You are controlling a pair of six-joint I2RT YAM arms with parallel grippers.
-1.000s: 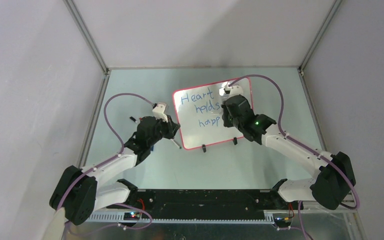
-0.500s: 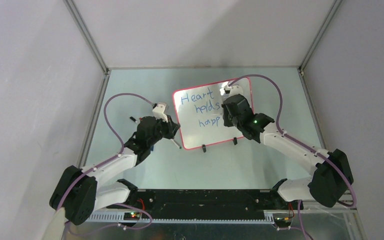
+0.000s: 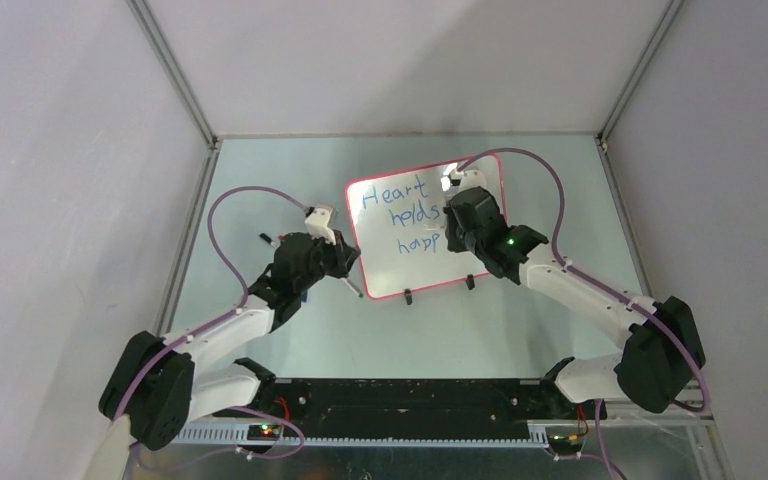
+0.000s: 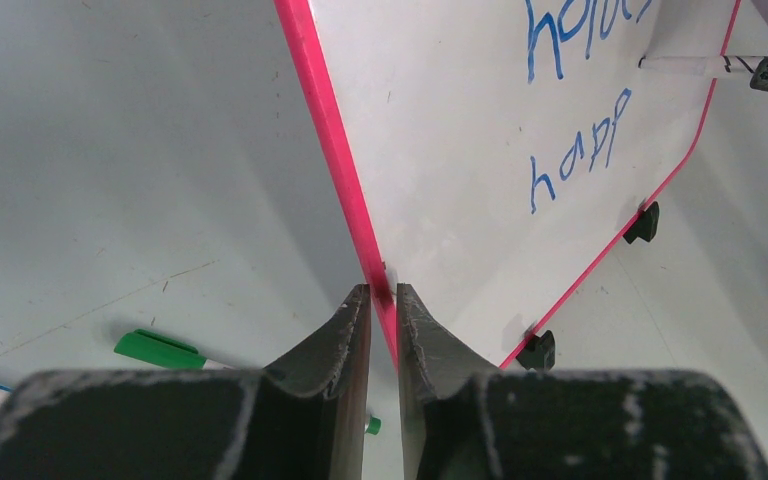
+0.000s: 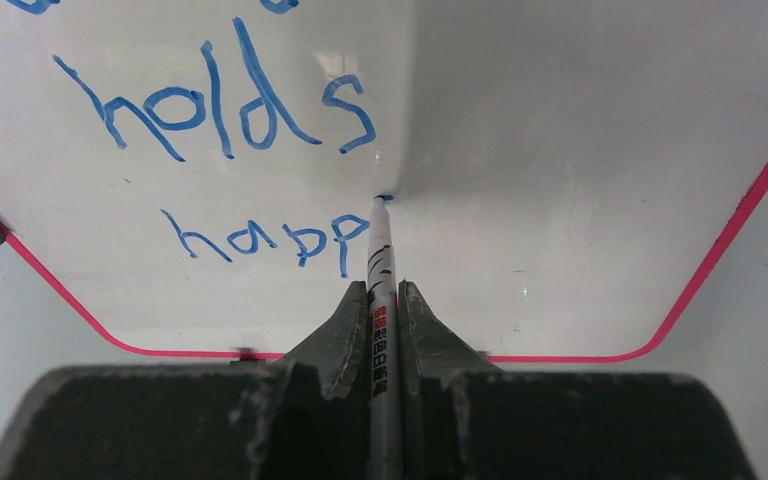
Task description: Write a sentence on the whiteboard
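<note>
While the left gripper (image 4: 383,295) pinches the whiteboard (image 3: 428,268) mid-frame by its red edge and the right gripper (image 5: 384,290) clamps the marker (image 5: 378,238) after "happ", pressing hard could tip it, skewing the sentence (image 3: 402,217).

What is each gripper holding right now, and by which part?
The left gripper pinches the whiteboard by its red frame, low on the left edge. The right gripper clamps a marker by its barrel, tip at the board.
</note>
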